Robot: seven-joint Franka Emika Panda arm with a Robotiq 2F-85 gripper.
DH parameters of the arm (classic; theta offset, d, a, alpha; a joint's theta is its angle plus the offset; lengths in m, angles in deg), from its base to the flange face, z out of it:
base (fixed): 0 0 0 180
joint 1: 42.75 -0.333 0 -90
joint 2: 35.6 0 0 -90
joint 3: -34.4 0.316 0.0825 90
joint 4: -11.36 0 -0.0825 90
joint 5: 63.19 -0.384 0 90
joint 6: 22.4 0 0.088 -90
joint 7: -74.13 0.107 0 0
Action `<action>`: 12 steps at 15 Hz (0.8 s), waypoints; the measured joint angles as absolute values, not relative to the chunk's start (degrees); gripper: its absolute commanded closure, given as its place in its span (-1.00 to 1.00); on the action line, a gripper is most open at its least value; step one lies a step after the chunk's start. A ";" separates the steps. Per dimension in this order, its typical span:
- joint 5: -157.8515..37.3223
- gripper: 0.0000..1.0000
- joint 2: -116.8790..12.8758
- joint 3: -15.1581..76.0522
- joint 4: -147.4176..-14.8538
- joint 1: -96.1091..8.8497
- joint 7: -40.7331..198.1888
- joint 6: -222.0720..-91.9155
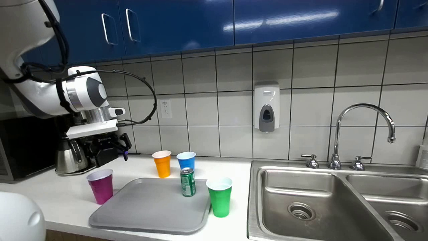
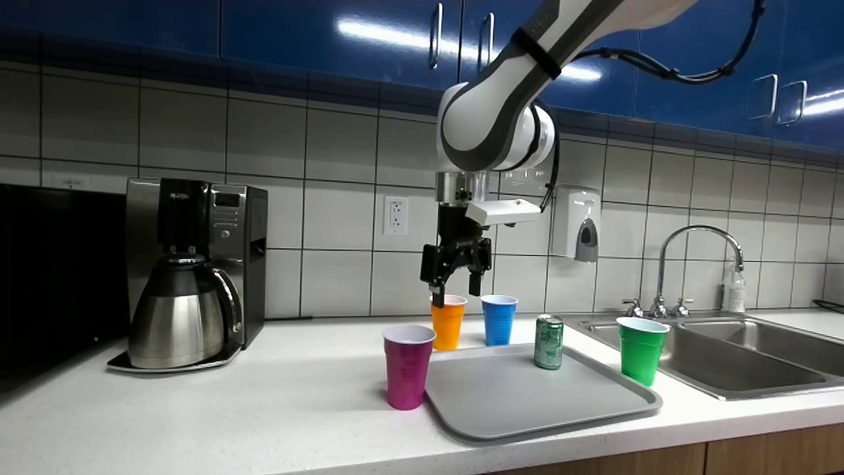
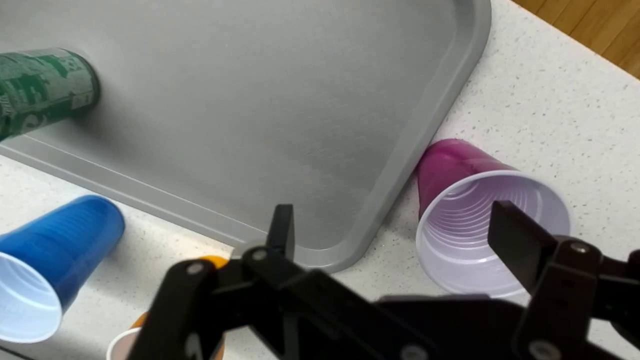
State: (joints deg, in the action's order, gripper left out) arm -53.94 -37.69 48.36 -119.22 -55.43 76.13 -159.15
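Gripper [image 2: 456,292]: black, jaws spread wide, nothing between them, plain in the wrist view; hung above the counter [image 2: 297,396], nearest the purple cup [image 2: 407,368] and orange cup [image 2: 447,326]. In an exterior view it overlaps a carafe [image 1: 68,160], its spread hard to judge there.
Purple cup: upright on the counter, just beside the tray [image 2: 488,396]; ribbed inside shown in the wrist view.
Orange cup: upright between tray and tiled wall [image 2: 336,277]; largely hidden by the gripper in the wrist view, clear in both exterior views.
Blue cup [image 2: 499,322]: upright, beside the orange.
Can [image 2: 548,342]: green, upright on the tray.
Green cup [image 1: 220,198]: upright, near the sink [image 1: 255,201]; both exterior views only.
Coffee maker [image 2: 229,247]: control panel shown in an exterior view only.
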 measured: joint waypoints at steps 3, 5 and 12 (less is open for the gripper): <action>-53.32 -1.00 -40.82 48.35 -117.62 -55.49 76.25 -161.34; -52.54 -1.00 -42.75 48.33 -116.51 -55.79 76.63 -162.27; -51.13 -1.00 -48.50 47.89 -112.78 -57.71 77.80 -162.77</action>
State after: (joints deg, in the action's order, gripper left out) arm -51.13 -48.50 47.89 -112.78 -57.71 77.80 -162.77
